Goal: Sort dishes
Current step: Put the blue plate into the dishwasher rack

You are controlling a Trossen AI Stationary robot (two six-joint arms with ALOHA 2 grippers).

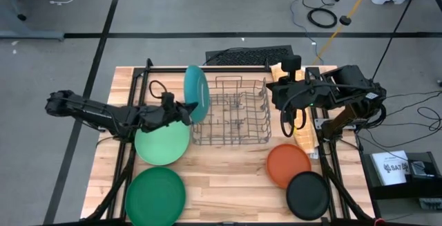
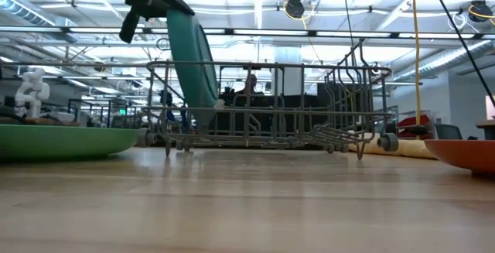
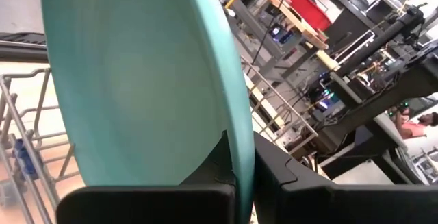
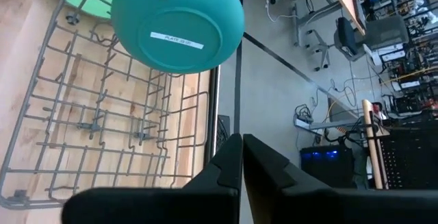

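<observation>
My left gripper (image 1: pixel 185 110) is shut on the teal plate (image 1: pixel 195 91), which stands on edge over the left end of the grey wire rack (image 1: pixel 231 112). The light green plate (image 1: pixel 162 143) lies flat on the table below the left arm, and the dark green plate (image 1: pixel 155 195) lies nearer the near edge. The orange plate (image 1: pixel 289 165) and the black plate (image 1: pixel 307 195) lie flat on the near right. My right gripper (image 4: pixel 241 148) is shut, holds nothing and hovers above the rack's right end. My left gripper pinches the teal plate's rim (image 3: pixel 236 138), one finger on each face. The fingers (image 2: pixel 147 1) come from the table's left, slanting down onto the upper rim. The plate (image 2: pixel 193 59) hangs tilted below them, its lower edge down among the rack's left-end wires; whether it rests there I cannot tell.
An orange checked cloth (image 1: pixel 304 133) lies along the rack's right side, under the right arm. A black frame rail (image 1: pixel 148 70) runs along the table's left and far sides. Bare wood shows between the dark green and orange plates (image 1: pixel 228 184).
</observation>
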